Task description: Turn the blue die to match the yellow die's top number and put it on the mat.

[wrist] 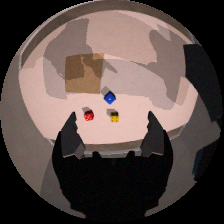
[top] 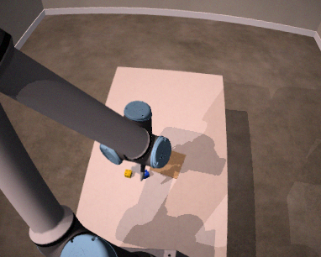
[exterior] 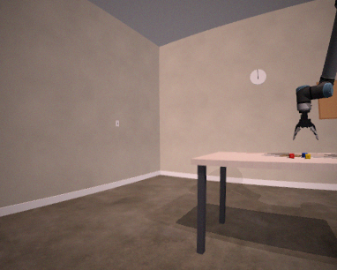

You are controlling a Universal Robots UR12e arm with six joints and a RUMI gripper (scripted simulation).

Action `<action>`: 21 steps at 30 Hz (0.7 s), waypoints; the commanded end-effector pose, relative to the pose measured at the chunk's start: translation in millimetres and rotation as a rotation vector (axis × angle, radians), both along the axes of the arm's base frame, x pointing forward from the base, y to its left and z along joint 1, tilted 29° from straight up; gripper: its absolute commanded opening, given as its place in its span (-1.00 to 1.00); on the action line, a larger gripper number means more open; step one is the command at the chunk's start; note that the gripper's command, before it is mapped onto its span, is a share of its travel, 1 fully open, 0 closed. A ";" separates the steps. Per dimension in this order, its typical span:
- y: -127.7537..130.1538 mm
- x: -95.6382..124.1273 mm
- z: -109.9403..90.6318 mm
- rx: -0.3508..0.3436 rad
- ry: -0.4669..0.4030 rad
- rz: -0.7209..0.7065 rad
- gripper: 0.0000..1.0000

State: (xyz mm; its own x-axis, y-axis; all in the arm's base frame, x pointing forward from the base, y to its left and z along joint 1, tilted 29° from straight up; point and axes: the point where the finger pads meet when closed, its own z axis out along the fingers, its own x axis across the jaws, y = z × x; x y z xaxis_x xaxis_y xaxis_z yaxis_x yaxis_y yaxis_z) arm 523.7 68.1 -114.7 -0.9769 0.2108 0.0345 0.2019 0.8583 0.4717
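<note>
Beige walls and a brown floor surround the pale pink rectangular table (top: 165, 92) (exterior: 253, 159) (wrist: 60, 110). Your black two-jaw claw (exterior: 305, 138) (wrist: 112, 111) hangs above it, spread wide, holding nothing. The small blue cubic die (top: 146, 173) (exterior: 303, 154) (wrist: 110, 98) lies just off the flat brown square mat (top: 177, 168) (wrist: 80, 75). Square the fingers to its faces before lowering, then grip evenly and roll it deliberately. The yellow die (top: 128, 173) (exterior: 308, 156) (wrist: 114, 117) and red die (exterior: 291, 155) (wrist: 89, 116) sit near, so favour the mat side, where there's more room; table edges look well apart.

Blue die (top: 146, 174) (exterior: 304, 154) (wrist: 110, 98), brown mat (top: 176, 165) (wrist: 84, 74)
</note>
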 end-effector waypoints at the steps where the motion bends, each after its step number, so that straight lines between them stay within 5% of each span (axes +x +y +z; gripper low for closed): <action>1: 0.6 1.5 -0.8 -0.001 -0.050 0.093 1.00; 21: 8.9 6.6 -4.5 -0.035 -0.279 0.520 1.00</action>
State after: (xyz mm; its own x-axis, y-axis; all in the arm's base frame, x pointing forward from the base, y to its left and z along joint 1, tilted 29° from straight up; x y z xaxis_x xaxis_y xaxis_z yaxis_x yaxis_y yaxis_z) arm 529.1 76.2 -119.1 -0.9478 -0.2436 -0.2056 -0.3111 0.8479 0.4294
